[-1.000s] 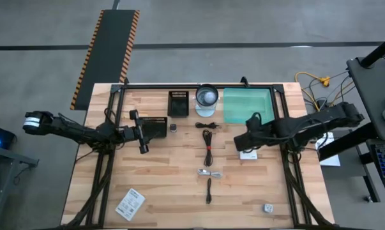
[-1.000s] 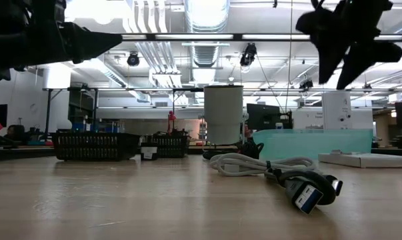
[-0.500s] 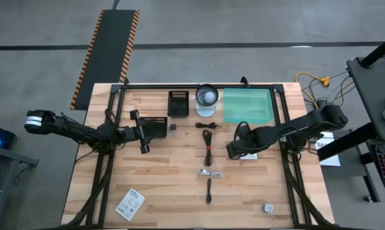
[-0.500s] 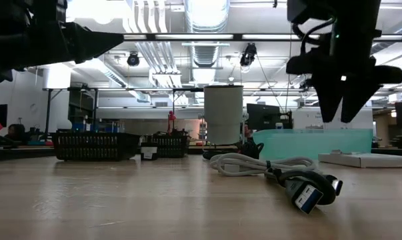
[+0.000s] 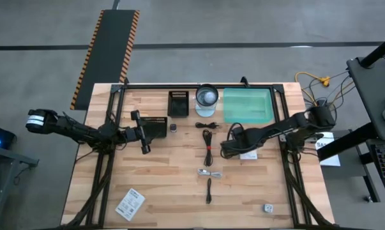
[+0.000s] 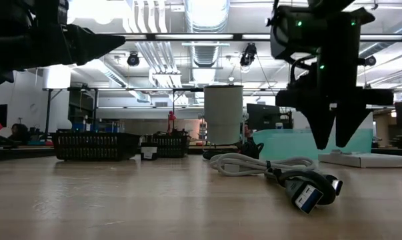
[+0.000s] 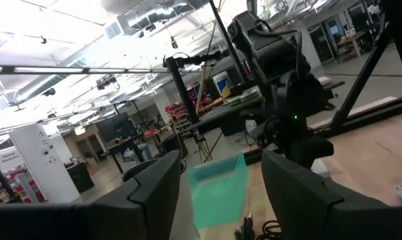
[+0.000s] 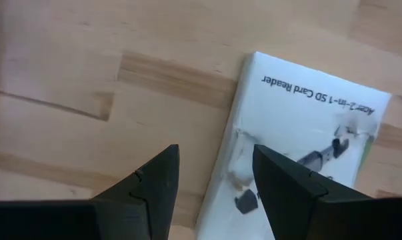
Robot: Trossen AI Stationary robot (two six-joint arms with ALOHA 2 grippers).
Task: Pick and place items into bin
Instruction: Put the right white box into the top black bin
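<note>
A white card-reader packet [image 8: 307, 147] lies flat on the table right of centre [image 5: 248, 155]. My right gripper [image 8: 214, 193] points down over the packet's edge, open, its fingertips clear of the table [image 6: 334, 137]. Black cables [image 5: 207, 138] and a grey cable [image 6: 274, 167] lie at the middle. A second white packet [image 5: 129, 204] lies near the front left, and a small grey bit [image 5: 267, 207] lies at the front right. The teal bin [image 5: 246, 105] stands at the back right. My left gripper [image 5: 143, 133] hangs raised at the left, open and holding nothing [image 7: 221, 193].
Two black mesh baskets [image 5: 178, 103] [image 5: 155, 126] and a grey cylinder [image 5: 206, 97] stand at the back. A short black stick [image 5: 209, 190] lies near the front centre. Bare wood shows at the front between the packet and the grey bit.
My right gripper has come down and toward the table's left, from above the white packet to its left edge, tipping to point more steeply down. Its fingers stay open. The left gripper has kept still.
</note>
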